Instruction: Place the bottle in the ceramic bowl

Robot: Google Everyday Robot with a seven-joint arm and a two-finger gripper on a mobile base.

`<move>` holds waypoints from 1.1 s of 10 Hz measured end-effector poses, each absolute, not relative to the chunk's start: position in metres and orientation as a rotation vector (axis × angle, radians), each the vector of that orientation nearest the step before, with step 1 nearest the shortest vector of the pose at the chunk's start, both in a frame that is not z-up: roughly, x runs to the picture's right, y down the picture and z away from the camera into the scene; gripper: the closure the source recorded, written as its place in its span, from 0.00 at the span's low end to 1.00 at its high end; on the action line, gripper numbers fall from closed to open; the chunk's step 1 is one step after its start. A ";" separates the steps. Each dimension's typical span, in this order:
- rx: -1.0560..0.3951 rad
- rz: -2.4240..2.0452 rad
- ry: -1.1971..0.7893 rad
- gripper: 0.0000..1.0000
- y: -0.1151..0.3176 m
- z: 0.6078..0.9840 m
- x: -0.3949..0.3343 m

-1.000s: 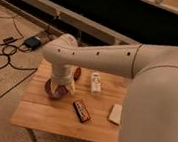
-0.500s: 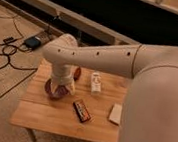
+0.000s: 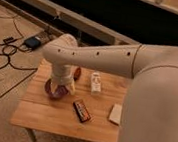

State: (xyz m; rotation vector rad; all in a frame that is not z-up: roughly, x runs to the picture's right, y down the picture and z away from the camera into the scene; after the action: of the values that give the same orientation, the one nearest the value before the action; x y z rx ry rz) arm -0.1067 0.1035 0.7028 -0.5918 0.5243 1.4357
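The bottle (image 3: 95,82) lies on its side on the wooden worktop (image 3: 49,117), near the far edge and about midway along it, with nothing gripping it. It is white with a faint darker label, and its long axis runs from the far edge toward the near one.

The ceramic bowl (image 3: 50,90), dark maroon and glossy, sits toward the worktop's left edge, well apart from the bottle. The claw (image 3: 62,89) hangs right over the bowl and hides much of its right side. Its pale fingers are spread, with nothing between them. The thick white arm (image 3: 100,57) reaches in from the right, crossing above the far edge.

A small reddish-brown object (image 3: 77,73) rests between the bowl and the bottle, close to the far edge. A dark snack packet (image 3: 81,111) lies flat near the middle of the worktop, angled. A flat white square piece (image 3: 115,113) lies toward the right edge, beside the arm's bulk. On the floor beyond the left edge are black cables (image 3: 3,57) and a small dark box (image 3: 32,42).
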 end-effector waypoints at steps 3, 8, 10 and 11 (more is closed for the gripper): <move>-0.592 1.436 0.524 0.35 0.103 0.703 -0.107; -0.592 1.436 0.524 0.35 0.104 0.703 -0.107; -0.590 1.433 0.526 0.35 0.103 0.703 -0.105; -0.581 1.427 0.527 0.35 0.100 0.709 -0.096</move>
State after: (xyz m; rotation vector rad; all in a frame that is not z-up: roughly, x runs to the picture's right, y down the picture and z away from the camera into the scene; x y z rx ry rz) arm -0.0956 0.0998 0.7089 -0.5807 0.5274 1.4270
